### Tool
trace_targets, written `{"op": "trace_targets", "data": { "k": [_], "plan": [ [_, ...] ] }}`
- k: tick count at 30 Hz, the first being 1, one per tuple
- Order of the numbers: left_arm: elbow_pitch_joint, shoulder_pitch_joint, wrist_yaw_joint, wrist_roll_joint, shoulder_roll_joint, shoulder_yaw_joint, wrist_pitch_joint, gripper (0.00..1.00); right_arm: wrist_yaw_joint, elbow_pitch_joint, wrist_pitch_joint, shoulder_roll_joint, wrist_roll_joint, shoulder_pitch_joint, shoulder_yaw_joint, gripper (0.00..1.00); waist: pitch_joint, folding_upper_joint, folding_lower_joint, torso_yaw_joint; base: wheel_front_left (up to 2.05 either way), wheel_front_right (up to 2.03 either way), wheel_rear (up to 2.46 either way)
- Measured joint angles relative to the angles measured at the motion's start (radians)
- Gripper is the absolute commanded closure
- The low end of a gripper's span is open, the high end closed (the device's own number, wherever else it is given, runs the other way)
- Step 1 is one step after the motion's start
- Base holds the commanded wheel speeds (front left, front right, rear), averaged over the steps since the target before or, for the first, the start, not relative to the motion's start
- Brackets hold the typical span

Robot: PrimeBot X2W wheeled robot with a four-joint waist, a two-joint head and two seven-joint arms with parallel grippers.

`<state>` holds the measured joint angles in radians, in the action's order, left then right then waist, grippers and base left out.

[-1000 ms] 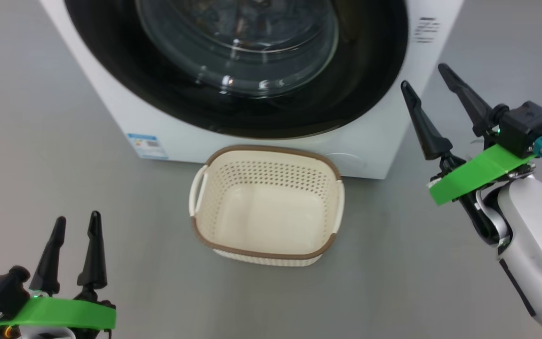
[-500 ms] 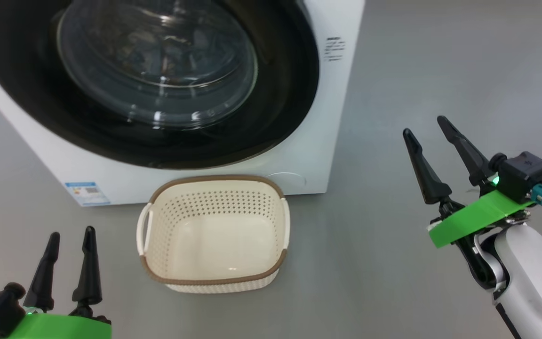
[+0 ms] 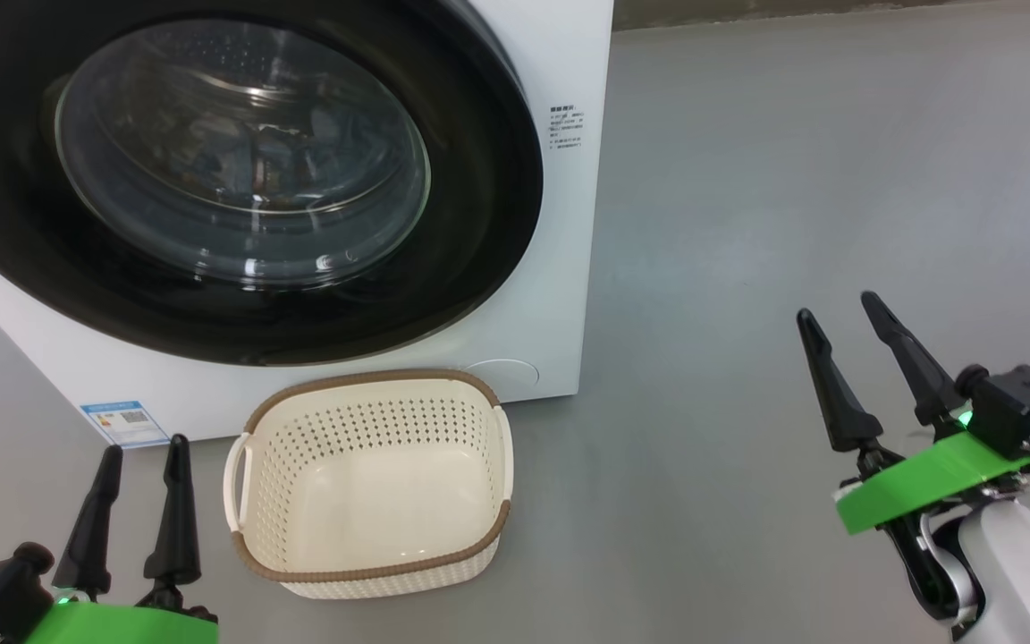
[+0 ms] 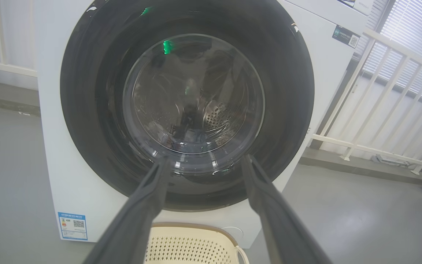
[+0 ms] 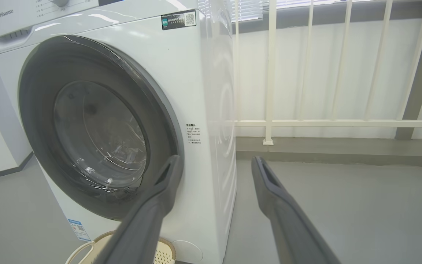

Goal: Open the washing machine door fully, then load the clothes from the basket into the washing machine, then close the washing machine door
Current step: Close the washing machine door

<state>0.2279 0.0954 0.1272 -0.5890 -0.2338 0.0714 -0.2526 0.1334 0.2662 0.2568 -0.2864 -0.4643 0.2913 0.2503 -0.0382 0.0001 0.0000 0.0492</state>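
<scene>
The washing machine [image 3: 569, 224] stands at the upper left, and its round black door [image 3: 479, 179] lies shut against its front. Behind the glass I make out dim bluish cloth, the clothes [image 3: 247, 165]. On the floor just in front stands the cream basket [image 3: 367, 380] with nothing in it. My left gripper [image 3: 144, 447] is open, low at the left beside the basket. The right gripper [image 3: 837, 306] is open over bare floor, well right of the machine. The left wrist view looks straight at the door [image 4: 93, 110] between open fingers [image 4: 206, 159]. The right wrist view shows the door [image 5: 35, 110] slantwise past open fingers [image 5: 215, 158].
Grey floor [image 3: 747, 224] spreads to the right of the machine. A white railing [image 5: 269, 73] and a low kerb run behind and beside it. A blue label sticker [image 3: 123, 422] sits low on the machine's front.
The head camera has turned, so the machine and basket have slid left in the picture. My right gripper has drawn back from the machine's right edge. Both grippers stay open.
</scene>
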Motion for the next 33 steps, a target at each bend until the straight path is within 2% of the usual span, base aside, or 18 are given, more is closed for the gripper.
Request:
{"op": "trace_targets", "data": {
  "k": [16,33],
  "plan": [
    [-0.022,-0.019,0.000,-0.008,-0.001,0.012,0.000,0.00,0.000,-0.007,0.000,0.033,0.026,-0.080,-0.093,0.00,0.004,0.0000,0.0000,-0.006,0.00,0.00,0.00],
    [-0.019,-0.019,0.000,-0.010,-0.007,0.021,0.000,0.00,0.000,-0.002,0.000,0.046,0.033,-0.080,-0.095,0.00,-0.006,0.0000,0.0000,-0.022,0.00,0.00,0.00]
  ]
}}
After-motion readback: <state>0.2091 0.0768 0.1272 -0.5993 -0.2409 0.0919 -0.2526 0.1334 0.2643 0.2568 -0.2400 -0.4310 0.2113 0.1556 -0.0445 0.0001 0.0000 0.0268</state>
